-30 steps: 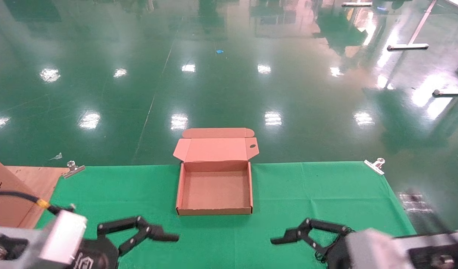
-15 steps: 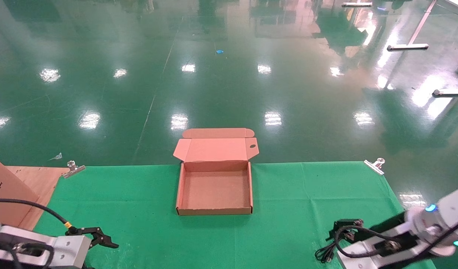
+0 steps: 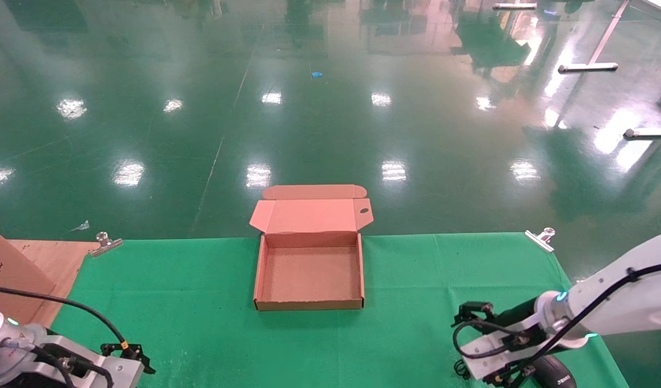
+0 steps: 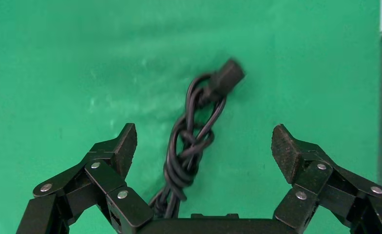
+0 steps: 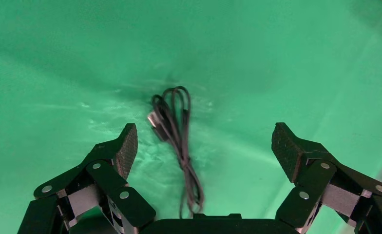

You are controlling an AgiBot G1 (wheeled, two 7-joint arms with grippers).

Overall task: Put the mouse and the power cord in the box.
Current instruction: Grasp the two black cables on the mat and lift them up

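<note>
Both arms have swung out from the middle of the bench (image 3: 405, 269) to its near corners, and each now hangs over its own target. A second ago the two tools hung high at centre, pointing at each other just in front of the box (image 3: 309, 304); now that ground is clear and the pickup is being set up on both flanks.

On the robot's left, the left tool (image 4: 203, 148) is spread wide, nothing between its pads, and the power cord (image 4: 191, 146) lies knotted on the green cloth right in the gap, chunky plug pointing away from the wrist. In the head view that tool (image 3: 131, 355) is only a sliver at the near left corner.

Over on the right, the right tool (image 5: 206, 146) is just as wide open and empty, straddling the thin looped cable (image 5: 177, 131) of the mouse (image 3: 554, 374). The mouse body itself peeks out dark at the near right edge, just under the arm.

The box sits open at the bench's middle, lid folded back, floor bare: neither item is in yet. My read: the approach is done, the descent and close come next. The cord bundle looks an easy pinch; the thin mouse wire could slip through, so the body is the safer grab
</note>
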